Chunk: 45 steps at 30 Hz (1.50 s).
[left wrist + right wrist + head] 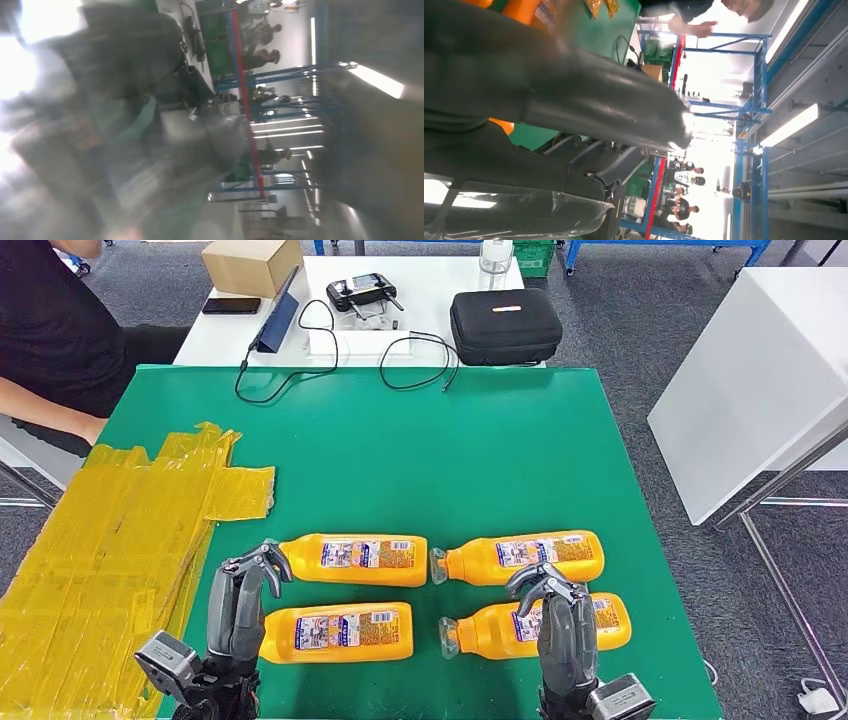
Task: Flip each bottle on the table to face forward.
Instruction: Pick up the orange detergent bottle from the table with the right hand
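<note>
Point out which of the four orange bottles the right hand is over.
The near-right bottle: the right hand overlaps its middle in the head view. The far-right bottle lies just beyond the fingertips; both left bottles sit apart.

Our right hand, grey thumb and darker fingers, looms close and blurred over the green table surface. Beside it we see part of an orange plastic bottle. Far off stand blue metal racks and people.

Blurred left robot hand

Grey carpet floor; white side table; blue racking.
</note>
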Available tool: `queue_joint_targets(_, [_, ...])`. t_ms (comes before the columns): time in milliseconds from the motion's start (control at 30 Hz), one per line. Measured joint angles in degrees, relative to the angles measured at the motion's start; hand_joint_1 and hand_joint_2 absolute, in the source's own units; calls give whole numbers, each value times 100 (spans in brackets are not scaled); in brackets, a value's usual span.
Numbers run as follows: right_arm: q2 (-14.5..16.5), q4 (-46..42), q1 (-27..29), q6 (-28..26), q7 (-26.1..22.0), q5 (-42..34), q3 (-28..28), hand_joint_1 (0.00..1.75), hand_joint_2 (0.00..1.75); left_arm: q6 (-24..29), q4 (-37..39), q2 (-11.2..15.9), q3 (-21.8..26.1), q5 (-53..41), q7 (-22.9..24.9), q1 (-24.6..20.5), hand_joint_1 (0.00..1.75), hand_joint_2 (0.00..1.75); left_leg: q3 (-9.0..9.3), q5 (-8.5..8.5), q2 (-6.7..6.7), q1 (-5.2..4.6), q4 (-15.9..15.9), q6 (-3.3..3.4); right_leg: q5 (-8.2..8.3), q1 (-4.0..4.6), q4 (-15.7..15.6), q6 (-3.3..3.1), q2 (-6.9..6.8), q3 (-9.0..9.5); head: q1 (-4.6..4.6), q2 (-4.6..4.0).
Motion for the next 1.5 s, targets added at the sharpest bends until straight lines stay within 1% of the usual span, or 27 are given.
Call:
queue_joint_targets(67, [2,-36,29,9,49,29,-26,0,87,-5,0,1,-33,58,105,1,0,0,0,0,0,0,0,0,0,-1,0,0,0,0,-1,0])
queue_joint_targets(133, [1,-88,63,-64,218,226,-39,0,175,15,0,1,-54,92,167,5,0,0,0,0,0,-1,0,0,0,-1,0,0,0,0,-1,0])
queue_joint_targets(233, [-29,-196,143,-403,797,974,-42,0,175,52,0,0,-54,103,249,30,0,0,0,-1,-1,-1,0,0,0,-1,0,0,0,0,-1,0])
queue_joint_targets(333, [-206,-285,257,-643,1517,1818,-44,0,175,69,0,0,-38,117,293,89,0,0,-1,-2,-1,-1,0,1,-1,-1,-1,1,0,0,-2,0])
queue_joint_targets(500, [-793,-404,483,-809,2725,3467,-103,0,175,-56,0,-24,95,163,392,140,0,0,-3,-5,-2,-3,0,4,-1,-4,-1,1,-1,1,-2,0])
queue_joint_targets(633, [-1271,-457,577,-715,3527,4316,-106,0,175,-169,0,-78,218,175,480,148,0,0,-2,-5,-2,-5,1,5,-1,-5,-2,2,0,2,-1,0])
queue_joint_targets(700, [-1474,-460,596,-631,3835,4640,-104,0,175,-205,0,-107,278,179,517,152,0,0,-2,-5,-2,-6,1,6,-1,-5,-2,2,0,2,-2,0])
queue_joint_targets(767, [-1627,-460,606,-585,3985,4795,-102,0,175,-226,0,-130,326,179,537,155,0,0,-2,-5,-2,-6,1,6,-1,-5,-2,2,0,2,-2,0])
queue_joint_targets(900, [-1839,-460,612,-460,4187,4923,-70,0,175,-261,0,-162,382,178,558,156,0,0,-2,-5,-2,-5,1,6,-1,-4,-1,2,0,2,-3,0])
queue_joint_targets(1167, [-2200,-402,521,92,4810,5393,34,0,175,-354,-1,-207,482,163,646,155,0,0,-2,-5,-2,-5,0,6,-1,-5,-1,2,-1,2,-2,0])
queue_joint_targets(1300, [-2302,-331,443,252,4909,5510,62,0,175,-380,-4,-222,511,161,669,155,0,0,-2,-5,-2,-5,1,6,-1,-5,-1,2,-1,3,-2,0])
queue_joint_targets(1500, [-2374,-174,306,477,4927,5443,88,0,175,-405,-4,-238,540,161,699,152,0,0,-2,-5,-1,-5,1,6,-1,-5,-1,2,0,2,-3,0])
